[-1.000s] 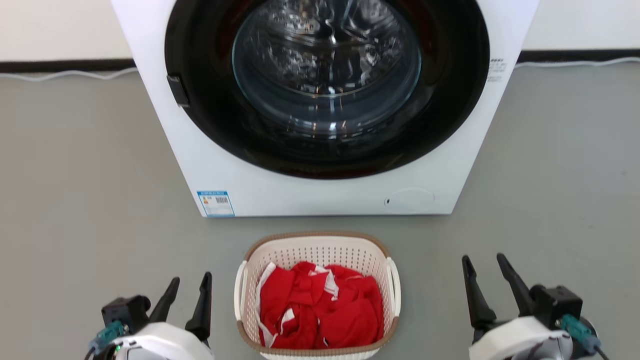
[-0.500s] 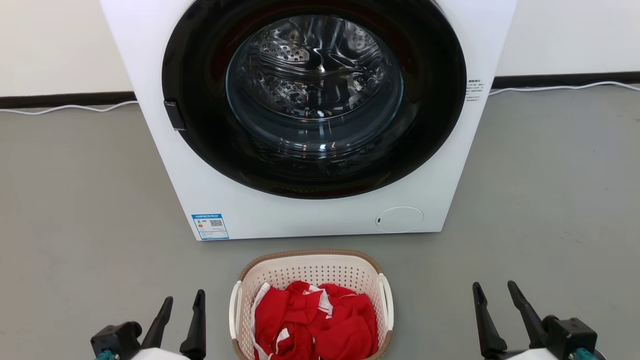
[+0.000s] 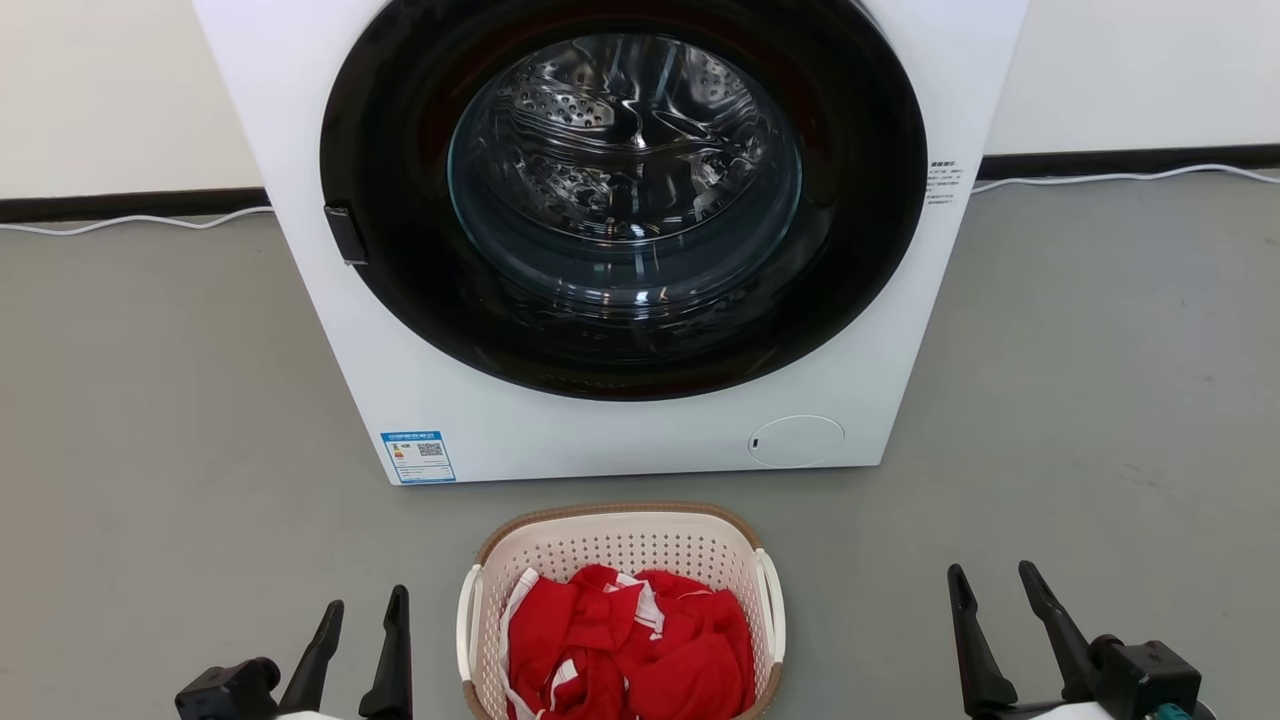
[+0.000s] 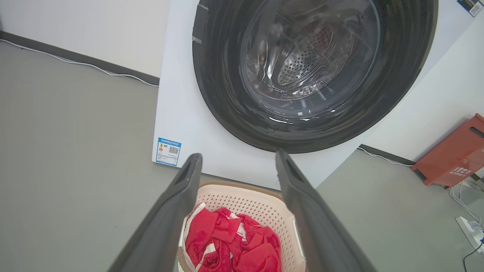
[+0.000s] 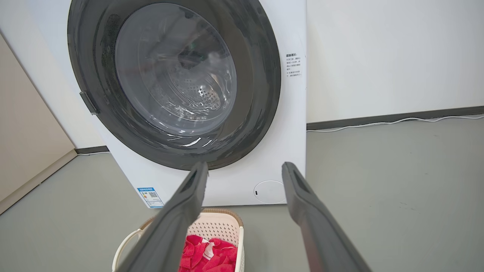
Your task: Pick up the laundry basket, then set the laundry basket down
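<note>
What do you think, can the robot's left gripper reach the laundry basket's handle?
Probably yes. The left gripper is open beside the laundry basket, and nothing stands between it and the near white handle.

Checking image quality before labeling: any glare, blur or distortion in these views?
Head view: sharp, even light, reflections on the washer door glass. Left wrist view: wide-angle tilt, left gripper soft-edged. Right wrist view: glare streaks low on the glass.
</note>
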Available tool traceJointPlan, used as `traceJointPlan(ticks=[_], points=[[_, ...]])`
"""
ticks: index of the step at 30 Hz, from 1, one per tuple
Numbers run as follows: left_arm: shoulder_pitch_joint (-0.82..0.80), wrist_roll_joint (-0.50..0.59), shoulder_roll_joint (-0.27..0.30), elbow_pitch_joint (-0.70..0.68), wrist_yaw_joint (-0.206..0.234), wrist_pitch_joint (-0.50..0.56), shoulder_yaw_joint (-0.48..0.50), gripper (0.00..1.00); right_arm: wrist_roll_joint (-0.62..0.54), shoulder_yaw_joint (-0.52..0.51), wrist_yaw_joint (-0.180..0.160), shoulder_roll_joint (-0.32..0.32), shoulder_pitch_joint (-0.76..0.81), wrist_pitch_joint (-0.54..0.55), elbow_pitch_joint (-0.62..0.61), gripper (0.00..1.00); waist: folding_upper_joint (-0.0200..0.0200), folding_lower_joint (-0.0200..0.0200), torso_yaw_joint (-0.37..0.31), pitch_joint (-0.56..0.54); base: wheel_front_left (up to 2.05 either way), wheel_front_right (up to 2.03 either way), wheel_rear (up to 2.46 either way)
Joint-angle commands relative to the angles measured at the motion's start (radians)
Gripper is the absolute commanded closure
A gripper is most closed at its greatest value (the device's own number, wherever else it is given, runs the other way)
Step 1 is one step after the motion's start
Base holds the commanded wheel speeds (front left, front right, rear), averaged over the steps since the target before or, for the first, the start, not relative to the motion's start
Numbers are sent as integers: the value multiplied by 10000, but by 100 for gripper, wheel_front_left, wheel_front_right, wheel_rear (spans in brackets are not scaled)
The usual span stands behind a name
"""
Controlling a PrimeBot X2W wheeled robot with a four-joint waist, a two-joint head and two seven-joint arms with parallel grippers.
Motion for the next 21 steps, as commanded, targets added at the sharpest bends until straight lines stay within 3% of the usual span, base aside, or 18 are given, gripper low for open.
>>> traceJointPlan(ticks=[1, 21], points=[[-211, 34, 68, -282, 39, -61, 310, 0, -39, 272, 44, -47, -135, -63, -298, 0, -1, 1, 20, -9, 0, 0, 0], [-148, 65, 199, -465, 266, -61, 400, 0, -64, 473, 44, -47, -215, -63, -279, 0, -1, 1, 95, -62, 0, 0, 0]])
